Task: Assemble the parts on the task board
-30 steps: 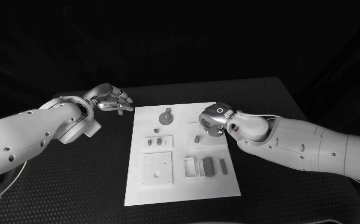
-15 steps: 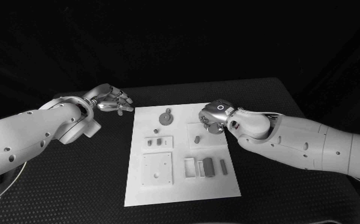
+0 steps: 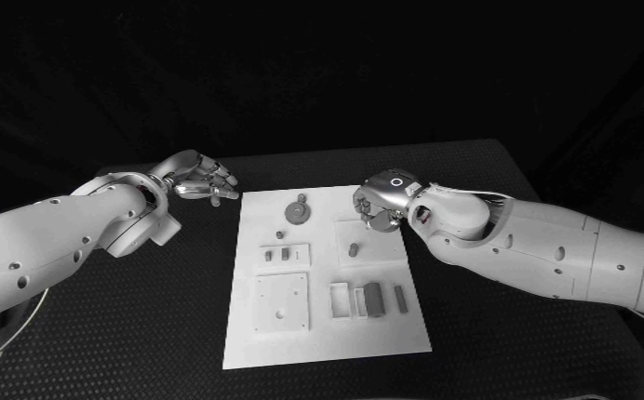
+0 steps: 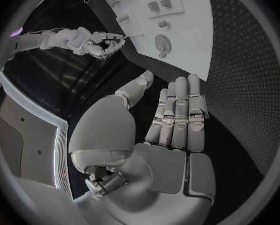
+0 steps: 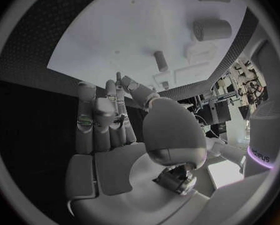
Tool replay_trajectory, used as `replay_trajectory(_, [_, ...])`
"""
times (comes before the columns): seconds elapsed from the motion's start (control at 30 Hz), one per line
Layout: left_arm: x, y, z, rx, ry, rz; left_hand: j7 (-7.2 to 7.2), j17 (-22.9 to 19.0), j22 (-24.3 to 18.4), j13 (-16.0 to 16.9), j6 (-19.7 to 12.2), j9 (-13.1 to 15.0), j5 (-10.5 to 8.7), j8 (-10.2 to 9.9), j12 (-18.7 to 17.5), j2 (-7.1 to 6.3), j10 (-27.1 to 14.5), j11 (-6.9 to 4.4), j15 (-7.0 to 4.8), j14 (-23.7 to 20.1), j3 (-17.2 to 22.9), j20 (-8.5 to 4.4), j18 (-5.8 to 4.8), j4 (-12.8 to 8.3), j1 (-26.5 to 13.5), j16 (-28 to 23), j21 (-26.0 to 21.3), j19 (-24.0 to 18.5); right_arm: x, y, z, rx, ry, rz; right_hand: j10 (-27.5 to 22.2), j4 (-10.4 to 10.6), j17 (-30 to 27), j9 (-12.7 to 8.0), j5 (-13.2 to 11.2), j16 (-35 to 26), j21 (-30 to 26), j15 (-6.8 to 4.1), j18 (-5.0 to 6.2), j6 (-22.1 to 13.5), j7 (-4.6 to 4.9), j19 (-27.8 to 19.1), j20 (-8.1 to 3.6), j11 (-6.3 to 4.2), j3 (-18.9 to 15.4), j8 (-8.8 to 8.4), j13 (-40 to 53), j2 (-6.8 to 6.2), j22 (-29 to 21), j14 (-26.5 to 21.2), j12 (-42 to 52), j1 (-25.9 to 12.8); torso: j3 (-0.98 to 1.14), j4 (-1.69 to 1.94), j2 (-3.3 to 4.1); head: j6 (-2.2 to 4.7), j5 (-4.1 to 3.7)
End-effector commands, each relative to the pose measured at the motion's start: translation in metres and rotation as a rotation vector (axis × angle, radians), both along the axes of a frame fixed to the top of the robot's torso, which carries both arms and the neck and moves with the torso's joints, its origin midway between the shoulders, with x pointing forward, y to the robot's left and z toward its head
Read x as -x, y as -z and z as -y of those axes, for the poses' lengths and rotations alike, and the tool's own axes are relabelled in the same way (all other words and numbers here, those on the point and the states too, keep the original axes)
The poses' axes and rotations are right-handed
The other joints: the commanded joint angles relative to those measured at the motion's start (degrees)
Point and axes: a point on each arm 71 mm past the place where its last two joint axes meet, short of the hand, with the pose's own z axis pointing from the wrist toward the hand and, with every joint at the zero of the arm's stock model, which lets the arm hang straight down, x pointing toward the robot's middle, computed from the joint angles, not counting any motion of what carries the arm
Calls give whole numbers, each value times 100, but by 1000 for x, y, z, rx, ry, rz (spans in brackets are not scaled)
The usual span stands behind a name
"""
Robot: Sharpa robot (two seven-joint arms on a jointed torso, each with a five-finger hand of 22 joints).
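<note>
Task board (image 3: pixel 327 344): flat white rectangular plate on textured black worktop (image 3: pixel 148 326). Left hand (image 3: pixel 201 179), at board's 10 o'clock: fingers extended, empty. Right hand (image 3: pixel 382 203), over board's 2 o'clock: fingers loosely curled, grip undeterminable.

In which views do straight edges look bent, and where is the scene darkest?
Left wrist view: the task board edges curve, fisheye. Right wrist view: the same bending. Head view: board edges straight; the background behind the table is black.

Black table (image 3: pixel 497 177), dark backdrop behind
</note>
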Motion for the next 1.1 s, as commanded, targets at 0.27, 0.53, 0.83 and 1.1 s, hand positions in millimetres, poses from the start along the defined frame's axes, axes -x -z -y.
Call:
replay_trajectory(0.27, [-1, 0, 3, 11, 8, -6, 2, -8, -10, 7, -4, 8, 23, 13, 16, 44, -30, 3, 0, -32, -28, -5, 89, -17, 21, -4, -10, -38, 26, -14, -48, -125, -121, -56, 45, 11, -10, 3, 13, 35, 33, -75, 373, 22, 1, 7, -34, 9, -9, 18, 11, 12, 133, -38, 6, 24, 2, 12, 4, 60, 232])
replay_trajectory(0.53, [-1, -1, 7, 16, 10, 0, 2, -9, -11, 8, -5, 9, 23, 13, 17, 45, -29, 3, -1, -32, -27, -5, 90, -19, 24, -3, -10, -38, 36, -17, -77, -159, -187, -88, 43, 10, -13, 4, 14, 35, 33, -75, 373, 19, 3, 4, -35, 10, -8, 14, 12, 19, 132, -42, 0, 23, -18, -3, 3, 60, 487])
replay_trajectory(0.83, [0, -1, 7, 19, 8, 3, 2, -11, -12, 10, -4, 10, 24, 15, 18, 43, -27, 2, -1, -31, -27, -5, 91, -22, 28, -1, -9, -37, 45, -4, -98, -156, -239, -116, 36, 9, -19, 6, 14, 34, 31, -74, 373, 10, 6, -4, -36, 12, -6, 7, 12, 32, 130, -48, -9, 20, -5, 1, 2, -15, 644])
replay_trajectory(1.1, [0, -1, 9, 20, 13, 2, 1, -12, -13, 12, -4, 11, 24, 16, 19, 43, -26, 1, -2, -30, -27, -5, 91, -22, 30, 1, -8, -36, 54, 17, -110, -132, -271, -150, 34, 8, -24, 8, 14, 35, 31, -73, 373, 6, 7, -8, -38, 13, -5, 3, 14, 37, 129, -53, -15, 20, -12, 21, 1, -137, 866])
